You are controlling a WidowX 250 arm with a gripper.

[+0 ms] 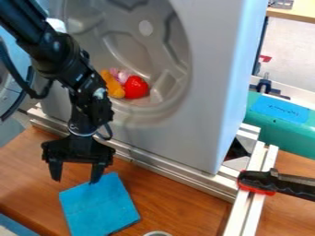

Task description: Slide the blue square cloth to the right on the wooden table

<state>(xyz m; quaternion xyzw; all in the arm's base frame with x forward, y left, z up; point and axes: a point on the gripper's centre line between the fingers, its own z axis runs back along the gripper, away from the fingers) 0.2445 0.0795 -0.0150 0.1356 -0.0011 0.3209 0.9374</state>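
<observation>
Two dark fingers of the black pincer stand wide apart with nothing between them, in the lower left of the frame. The arm comes in from the upper left, and the pincer points down over the brown wooden desk. The flat, roughly square bright blue cloth lies on the desk at the bottom left of the frame. One fingertip overlaps its upper edge in the picture; whether they touch, I cannot tell.

Behind the pincer, a large grey plastic housing with a round, moulded hollow fills the upper middle. Low in that hollow sit a shiny red rounded object, an orange one and a pink one, close together. Silver metal rails run along the base of the housing. At the right edge, a black-and-red clamp lies across the rails, below a teal surface.
</observation>
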